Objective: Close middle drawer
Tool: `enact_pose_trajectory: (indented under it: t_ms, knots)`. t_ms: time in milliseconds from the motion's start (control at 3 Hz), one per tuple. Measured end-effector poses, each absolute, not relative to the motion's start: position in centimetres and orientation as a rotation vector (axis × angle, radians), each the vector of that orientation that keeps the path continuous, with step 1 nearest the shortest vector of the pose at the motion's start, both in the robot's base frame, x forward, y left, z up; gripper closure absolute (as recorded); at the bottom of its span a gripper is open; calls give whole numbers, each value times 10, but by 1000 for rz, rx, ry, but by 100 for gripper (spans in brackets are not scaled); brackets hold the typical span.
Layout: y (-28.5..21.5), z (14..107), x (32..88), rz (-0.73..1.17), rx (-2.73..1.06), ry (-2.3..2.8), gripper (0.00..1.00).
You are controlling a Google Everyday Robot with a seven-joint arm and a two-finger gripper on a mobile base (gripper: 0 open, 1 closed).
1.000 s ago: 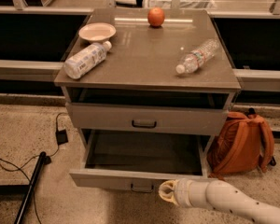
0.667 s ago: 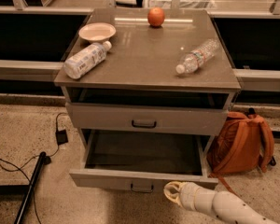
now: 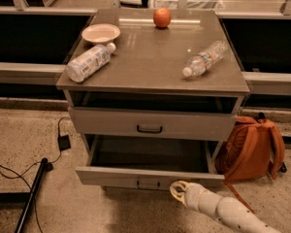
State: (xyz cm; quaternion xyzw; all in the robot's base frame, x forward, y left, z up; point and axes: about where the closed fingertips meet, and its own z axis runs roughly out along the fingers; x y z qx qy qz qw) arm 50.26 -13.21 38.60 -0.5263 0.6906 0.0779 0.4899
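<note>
Two drawer fronts show on the grey cabinet [image 3: 150,57] in the single camera view. The middle drawer [image 3: 111,176] is the lower of the two and stands pulled well out, its dark inside open to view, with a small loop handle [image 3: 148,183] at the centre of its front. The upper drawer [image 3: 194,125] sits further back, with its own dark handle [image 3: 149,128].

The gripper [image 3: 178,191] is low, just in front of the middle drawer's front and a little right of its handle. It is pressed together, but whether it touches the front, I cannot tell. Its pale arm [image 3: 223,212] runs off toward the lower right corner.

On the cabinet top lie a shallow bowl [image 3: 101,33] at the back left, a white-labelled bottle [image 3: 88,62] on its side just in front of it, an orange fruit [image 3: 162,17] at the back, and a clear bottle [image 3: 205,58] on its side at the right. An orange backpack [image 3: 252,147] rests on the floor beside the cabinet's right side. A black cable [image 3: 59,126] trails on the floor at the left.
</note>
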Motion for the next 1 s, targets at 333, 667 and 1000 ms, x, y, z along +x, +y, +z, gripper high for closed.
enact_pose_trajectory:
  t_ms: [333,667,1000]
  knots:
    - [-123,387,523,198,-1259,1648,100]
    - [-120,393,552,200,-1219,1605,100]
    - [-116,399,574,202,-1195,1566,100]
